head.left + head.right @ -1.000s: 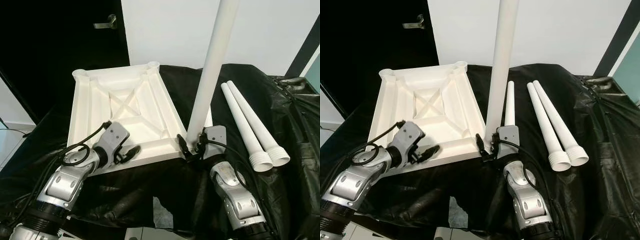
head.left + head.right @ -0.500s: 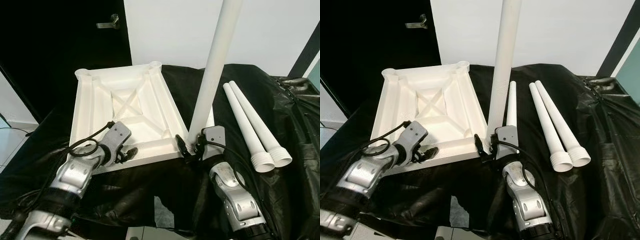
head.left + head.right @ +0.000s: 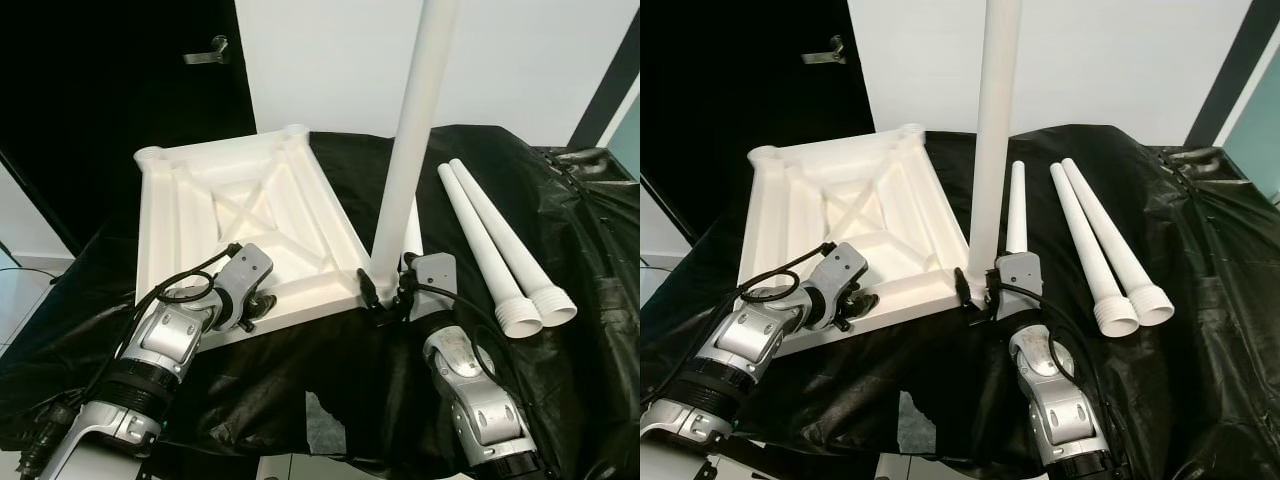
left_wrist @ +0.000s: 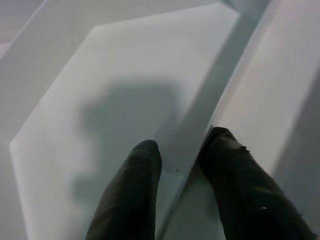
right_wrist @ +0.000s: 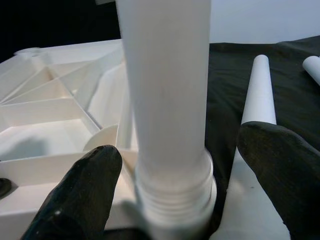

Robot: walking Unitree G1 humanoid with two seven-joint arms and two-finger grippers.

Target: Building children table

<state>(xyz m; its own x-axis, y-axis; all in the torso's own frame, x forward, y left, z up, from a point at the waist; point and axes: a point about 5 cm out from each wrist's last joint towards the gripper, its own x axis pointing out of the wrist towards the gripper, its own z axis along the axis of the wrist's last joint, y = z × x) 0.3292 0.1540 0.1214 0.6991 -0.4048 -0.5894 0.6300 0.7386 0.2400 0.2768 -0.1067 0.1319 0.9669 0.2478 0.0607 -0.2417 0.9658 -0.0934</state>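
Between right gripper (image 5: pixel 175 195) fingers: upright leg (image 5: pixel 167 100), untouched.

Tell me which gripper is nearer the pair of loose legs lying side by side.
Right. The right gripper sits at the base of the upright leg, a short way from the loose legs. The left gripper is on the tabletop's near edge, farther away.

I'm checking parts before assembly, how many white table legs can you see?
4: one upright leg at the tabletop's near right corner, one loose leg lying just behind it, and a pair of legs lying farther right.
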